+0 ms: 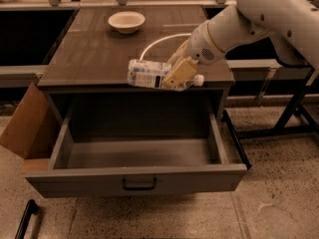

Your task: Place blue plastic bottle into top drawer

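Note:
My gripper (175, 76) is shut on the blue plastic bottle (145, 73). It holds the bottle on its side above the front edge of the cabinet top. The pale label end points left and the white cap (199, 79) points right. The top drawer (139, 156) is pulled open below the bottle. Its inside is bare and its flat front panel carries a small dark bar handle (139, 184). My white arm (259, 14) reaches in from the upper right.
A white bowl (126, 21) stands at the back of the cabinet top (89, 54). A cardboard box flap (22, 126) leans against the drawer's left side. A dark metal frame leg (294, 108) stands on the speckled floor at the right.

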`<state>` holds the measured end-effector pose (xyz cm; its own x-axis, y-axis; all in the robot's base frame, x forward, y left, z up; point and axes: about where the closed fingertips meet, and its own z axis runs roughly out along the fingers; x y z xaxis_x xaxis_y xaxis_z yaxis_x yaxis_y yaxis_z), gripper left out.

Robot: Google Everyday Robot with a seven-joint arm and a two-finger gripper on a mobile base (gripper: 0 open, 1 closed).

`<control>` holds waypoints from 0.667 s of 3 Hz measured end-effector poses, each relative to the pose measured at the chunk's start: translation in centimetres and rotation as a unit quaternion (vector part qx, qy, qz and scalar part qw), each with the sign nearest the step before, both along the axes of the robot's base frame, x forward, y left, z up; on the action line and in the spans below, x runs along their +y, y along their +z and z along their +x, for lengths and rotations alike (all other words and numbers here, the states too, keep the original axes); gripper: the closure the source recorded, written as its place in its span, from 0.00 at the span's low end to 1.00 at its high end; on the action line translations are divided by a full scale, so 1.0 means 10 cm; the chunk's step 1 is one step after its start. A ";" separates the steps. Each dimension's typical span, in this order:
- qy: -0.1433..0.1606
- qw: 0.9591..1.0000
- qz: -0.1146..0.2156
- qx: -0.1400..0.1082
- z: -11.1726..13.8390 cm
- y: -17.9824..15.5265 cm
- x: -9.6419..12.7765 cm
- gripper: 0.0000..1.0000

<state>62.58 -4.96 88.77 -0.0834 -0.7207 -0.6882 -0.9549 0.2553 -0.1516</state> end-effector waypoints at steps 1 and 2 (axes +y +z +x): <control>0.019 0.999 0.004 0.026 -0.25 -0.33 0.21 1.00; 0.023 0.999 0.002 0.032 -0.28 -0.39 0.23 1.00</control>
